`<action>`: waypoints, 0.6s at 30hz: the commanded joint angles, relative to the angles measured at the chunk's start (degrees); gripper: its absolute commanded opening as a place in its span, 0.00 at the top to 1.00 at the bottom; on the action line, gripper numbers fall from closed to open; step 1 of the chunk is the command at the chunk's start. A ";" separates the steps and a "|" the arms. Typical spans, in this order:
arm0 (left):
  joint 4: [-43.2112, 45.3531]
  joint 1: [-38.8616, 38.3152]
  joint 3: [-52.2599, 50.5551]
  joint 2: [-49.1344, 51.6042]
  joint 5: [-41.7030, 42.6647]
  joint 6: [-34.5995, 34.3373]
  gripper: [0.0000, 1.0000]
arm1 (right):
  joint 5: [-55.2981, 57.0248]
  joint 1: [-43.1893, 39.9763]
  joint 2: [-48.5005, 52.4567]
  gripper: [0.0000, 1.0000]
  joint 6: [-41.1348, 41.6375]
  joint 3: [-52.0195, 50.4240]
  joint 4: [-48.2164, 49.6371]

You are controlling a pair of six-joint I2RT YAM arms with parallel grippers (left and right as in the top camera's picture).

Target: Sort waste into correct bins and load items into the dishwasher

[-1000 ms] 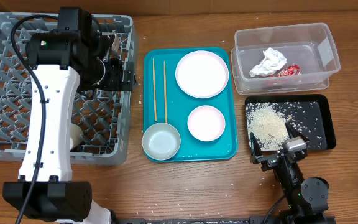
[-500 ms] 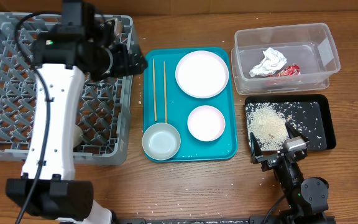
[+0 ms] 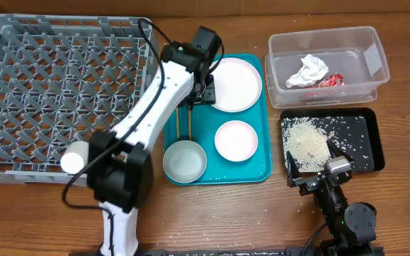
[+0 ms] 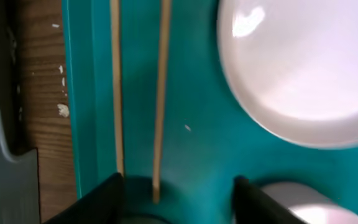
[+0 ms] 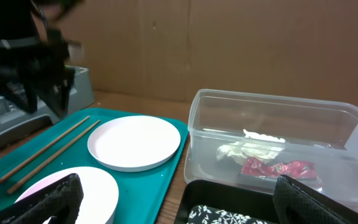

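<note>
My left gripper (image 3: 196, 98) is open and empty, low over the teal tray. In the left wrist view (image 4: 179, 182) the end of one chopstick (image 4: 161, 93) lies between the jaws. The other chopstick (image 4: 116, 93) runs under the left finger (image 4: 98, 199). The pinkish-white plate (image 3: 235, 84), small white bowl (image 3: 235, 140) and metal bowl (image 3: 184, 161) sit on that tray. The white cup (image 3: 73, 158) lies at the grey dish rack's (image 3: 55, 78) front edge. The napkin (image 3: 308, 71) and red scrap (image 3: 331, 80) lie in the clear tub (image 3: 372, 64). Rice (image 3: 305, 142) lies in the black tray (image 3: 365, 153). My right gripper (image 3: 317, 169) is open and empty by the black tray's front.
The teal tray (image 3: 255, 171) lies between the rack and the bins. A few rice grains are scattered on the wood near the black tray and by the rack. My left arm's white link crosses the rack's front right corner. A cardboard wall (image 5: 229, 43) stands behind the table.
My left gripper has swung right from above the rack to above the chopsticks on the teal tray. The cup is now uncovered at the rack's front. The right arm has not moved.
</note>
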 commanded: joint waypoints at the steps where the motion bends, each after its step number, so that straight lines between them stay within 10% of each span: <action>1: 0.37 2.38 -0.31 6.10 -0.28 -3.39 0.53 | -0.31 0.28 -0.37 0.00 0.22 -0.59 0.17; 9: 1.97 3.26 -0.31 15.96 7.93 2.62 0.96 | -0.31 0.28 -0.37 0.00 0.22 -0.59 0.15; 18: -5.86 8.83 6.05 5.33 6.99 5.49 0.96 | -0.31 0.28 -0.37 0.00 0.22 -0.59 0.17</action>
